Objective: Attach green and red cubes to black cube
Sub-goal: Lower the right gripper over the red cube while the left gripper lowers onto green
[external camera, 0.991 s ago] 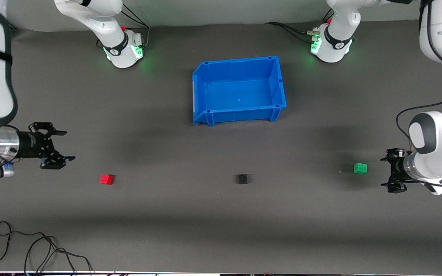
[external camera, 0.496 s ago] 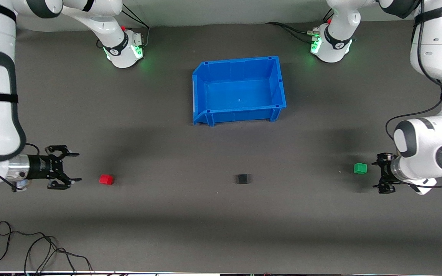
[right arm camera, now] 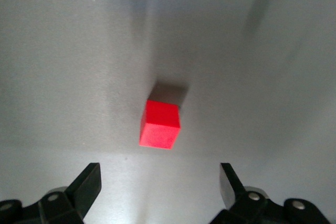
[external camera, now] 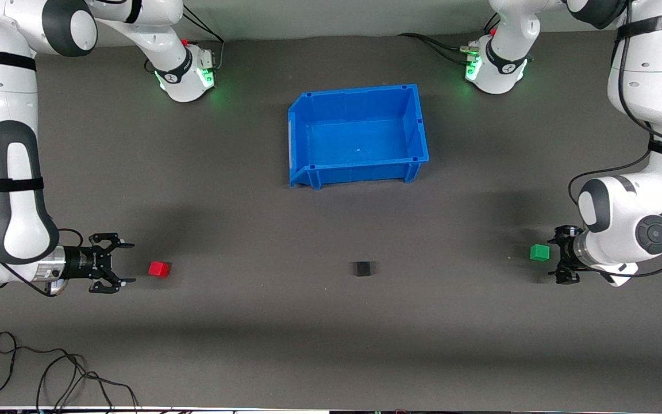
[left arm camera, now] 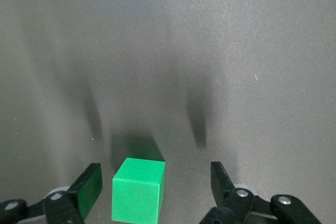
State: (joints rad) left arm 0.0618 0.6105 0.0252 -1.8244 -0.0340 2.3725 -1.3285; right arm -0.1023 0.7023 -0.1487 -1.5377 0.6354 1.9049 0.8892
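Observation:
The black cube (external camera: 362, 268) sits on the grey mat, nearer the front camera than the blue bin. Toward the left arm's end lies the green cube (external camera: 539, 252) (left arm camera: 138, 190); my left gripper (external camera: 558, 260) (left arm camera: 153, 187) is low beside it, open, with the cube partly between its fingers (left arm camera: 88, 187) and apart from both. Toward the right arm's end lies the red cube (external camera: 159, 268) (right arm camera: 160, 124). My right gripper (external camera: 125, 263) (right arm camera: 160, 184) is open and low, pointing at the red cube a short way off.
An empty blue bin (external camera: 358, 172) stands in the middle of the table, farther from the front camera than the cubes. Loose black cables (external camera: 49, 374) lie near the front edge at the right arm's end.
Both arms have come down and closed in on their cubes: the right gripper toward the red cube, the left gripper toward the green cube. The cubes have not moved.

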